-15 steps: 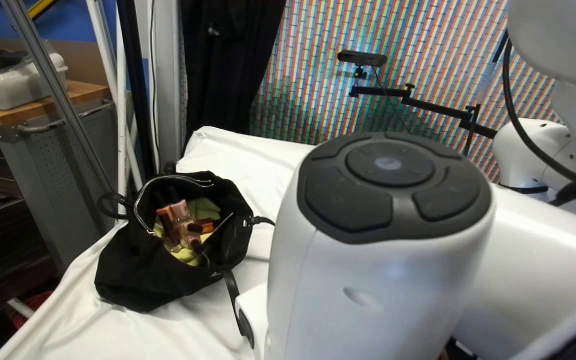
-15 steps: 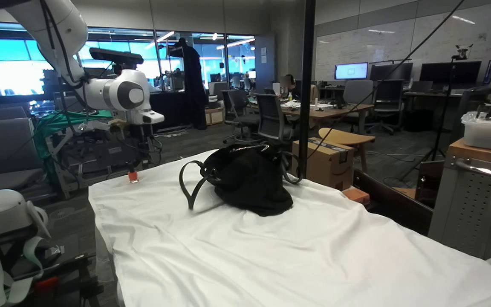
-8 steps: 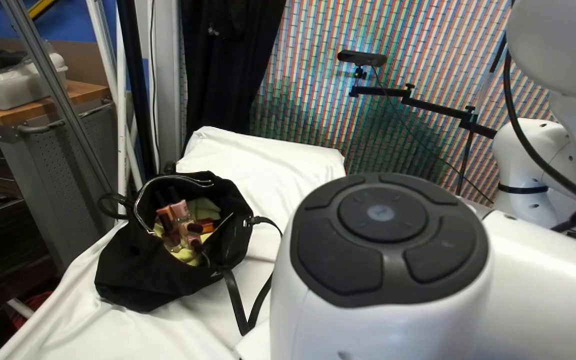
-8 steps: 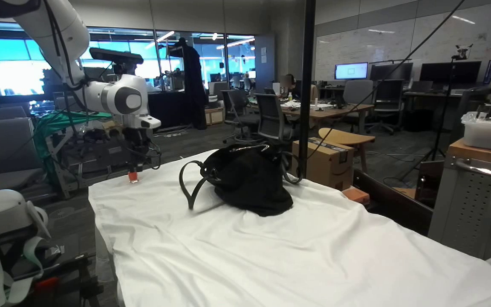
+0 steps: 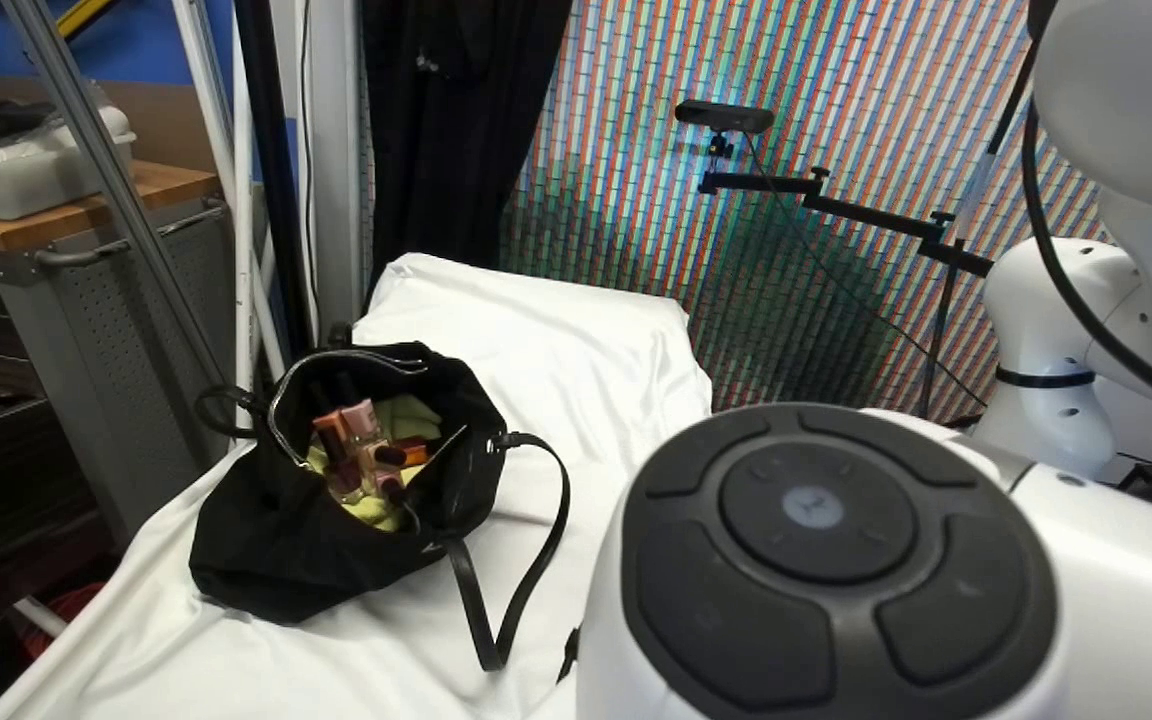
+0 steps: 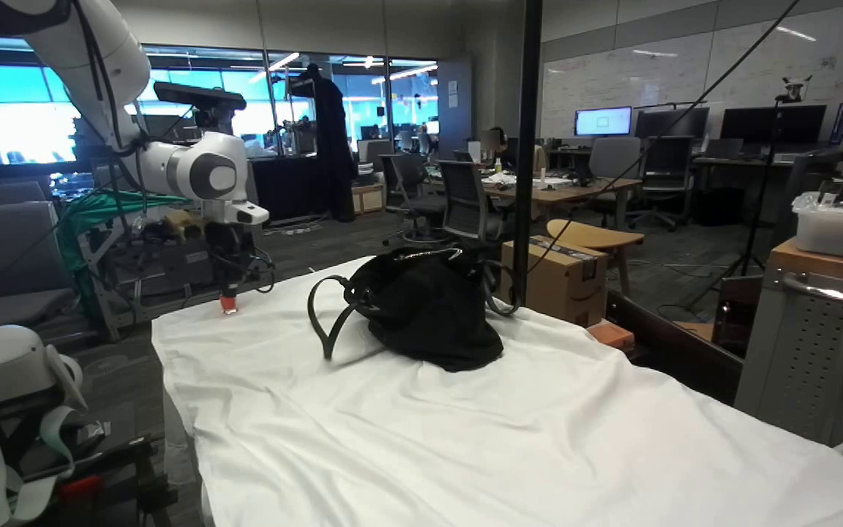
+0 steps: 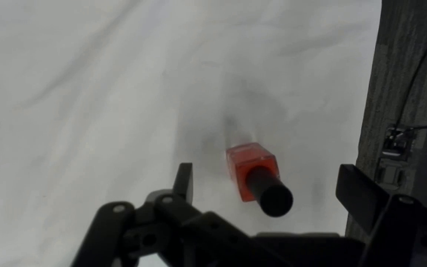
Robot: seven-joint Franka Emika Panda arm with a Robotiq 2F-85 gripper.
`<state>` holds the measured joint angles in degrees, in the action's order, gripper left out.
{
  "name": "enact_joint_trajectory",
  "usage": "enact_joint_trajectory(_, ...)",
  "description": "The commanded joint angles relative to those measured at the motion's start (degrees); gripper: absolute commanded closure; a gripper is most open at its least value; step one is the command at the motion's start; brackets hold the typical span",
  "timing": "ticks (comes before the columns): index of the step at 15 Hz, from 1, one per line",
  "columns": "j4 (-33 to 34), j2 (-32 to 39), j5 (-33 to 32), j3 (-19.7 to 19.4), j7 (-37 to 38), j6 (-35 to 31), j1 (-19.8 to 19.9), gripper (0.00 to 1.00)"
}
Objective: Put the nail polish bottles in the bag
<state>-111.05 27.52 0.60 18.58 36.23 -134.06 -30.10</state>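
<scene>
A red nail polish bottle with a black cap stands upright on the white cloth near a table corner; it shows in an exterior view (image 6: 228,304) and in the wrist view (image 7: 251,160). My gripper (image 7: 265,168) is open, its fingers on either side of the bottle with gaps on both sides. The gripper (image 6: 228,281) also shows dark above the bottle in an exterior view. The black bag shows in both exterior views (image 5: 276,545) (image 6: 432,315), its mouth open. Several nail polish bottles (image 5: 366,455) lie inside on the yellow-green lining. The red bottle is out of frame in an exterior view.
The bag's strap (image 5: 481,620) loops onto the white cloth (image 5: 526,320) beside the bag. The table edge lies close to the red bottle, with the dark floor (image 7: 417,96) beyond. A black pole (image 6: 528,146) stands behind the bag.
My arm has come down and shifted slightly away from the bag, so the gripper is lower over the red bottle. More of the strap and cloth shows. The bag and bottles have not moved.
</scene>
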Motion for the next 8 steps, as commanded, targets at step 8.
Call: enact_joint_trajectory(8, -0.5, 1.6, 0.0, -0.2, -0.3, -1.1, -6.8, 0.0)
